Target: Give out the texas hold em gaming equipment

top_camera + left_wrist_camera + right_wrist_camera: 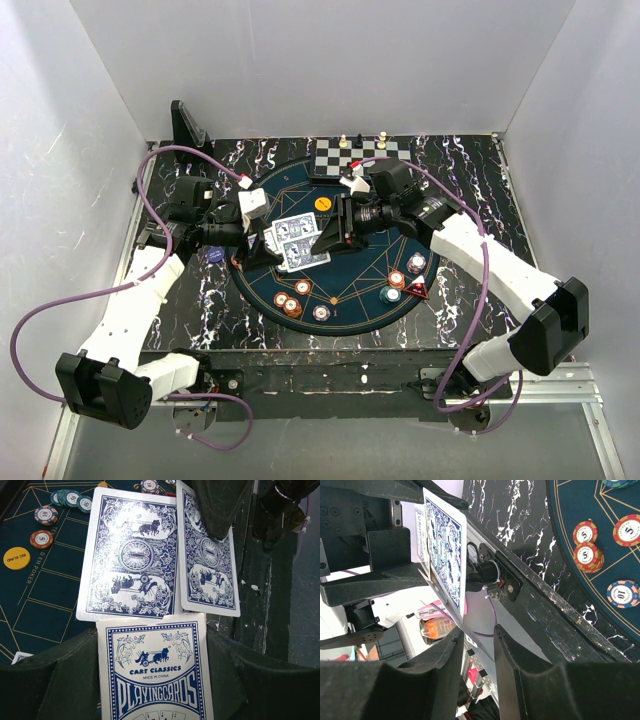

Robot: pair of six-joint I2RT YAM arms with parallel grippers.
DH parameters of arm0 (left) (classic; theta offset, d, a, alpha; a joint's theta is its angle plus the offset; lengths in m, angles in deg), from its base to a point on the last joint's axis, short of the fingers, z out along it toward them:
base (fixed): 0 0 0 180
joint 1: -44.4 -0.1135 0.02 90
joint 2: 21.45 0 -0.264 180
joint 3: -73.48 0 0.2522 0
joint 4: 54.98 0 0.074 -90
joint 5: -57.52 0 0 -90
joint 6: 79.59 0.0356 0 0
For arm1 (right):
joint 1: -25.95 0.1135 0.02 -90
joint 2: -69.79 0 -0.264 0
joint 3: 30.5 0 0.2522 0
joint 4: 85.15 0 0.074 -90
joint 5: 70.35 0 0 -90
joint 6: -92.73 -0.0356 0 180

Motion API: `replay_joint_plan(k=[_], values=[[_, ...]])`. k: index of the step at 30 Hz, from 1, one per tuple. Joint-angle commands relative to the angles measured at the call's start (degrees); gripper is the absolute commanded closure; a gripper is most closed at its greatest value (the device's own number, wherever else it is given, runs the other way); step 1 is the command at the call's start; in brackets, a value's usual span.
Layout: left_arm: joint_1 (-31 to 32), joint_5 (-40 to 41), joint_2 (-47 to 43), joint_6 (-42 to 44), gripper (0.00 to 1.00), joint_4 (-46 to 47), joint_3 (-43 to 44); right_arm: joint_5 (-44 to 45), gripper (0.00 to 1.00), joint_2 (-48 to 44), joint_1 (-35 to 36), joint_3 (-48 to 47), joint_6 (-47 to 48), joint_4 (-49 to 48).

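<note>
My left gripper [152,645] is shut on a white-and-blue playing-card box [155,670] over the round mat's left part [262,245]. Two blue-backed cards [131,555] [207,565] fan out just past the box's mouth; they also show in the top view [297,240]. My right gripper [325,240] faces the left one, a dark finger [215,505] over the right card's far end. In the right wrist view its jaws [477,635] stand narrowly apart with the card's edge [445,545] at the left fingertip. Orange chips [291,303], a white-pink chip [417,262], a teal chip [392,295], a red triangle [416,290] and a yellow disc [323,203] lie on the mat.
The dark-blue mat [350,310] covers the middle of the black marbled table. A chessboard with pieces [360,155] sits at the back. A black stand [188,125] is at the back left. A blue chip [214,254] lies off the mat on the left. White walls enclose the table.
</note>
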Motion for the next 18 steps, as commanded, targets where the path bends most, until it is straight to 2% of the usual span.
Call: replay_joint_plan(k=[1, 7, 13, 18], values=[[-0.4, -0.5, -2.0, -0.4, 1.00, 1.4, 1.4, -1.2, 0.63, -2.8, -0.6, 0.5, -1.3, -1.9], [-0.3, -0.4, -1.9, -0.4, 1.00, 1.4, 1.2, -3.5, 0.76, -4.1, -1.6, 3.1, -4.5, -5.7], [-0.3, -0.2, -1.9, -0.7, 1.00, 1.8, 1.1, -5.0, 0.78, -4.3, -2.1, 3.7, -5.2, -6.0], [-0.4, 0.1, -1.7, -1.4, 1.00, 2.4, 1.0, -6.9, 0.84, -4.4, -2.6, 2.8, -4.3, -5.0]])
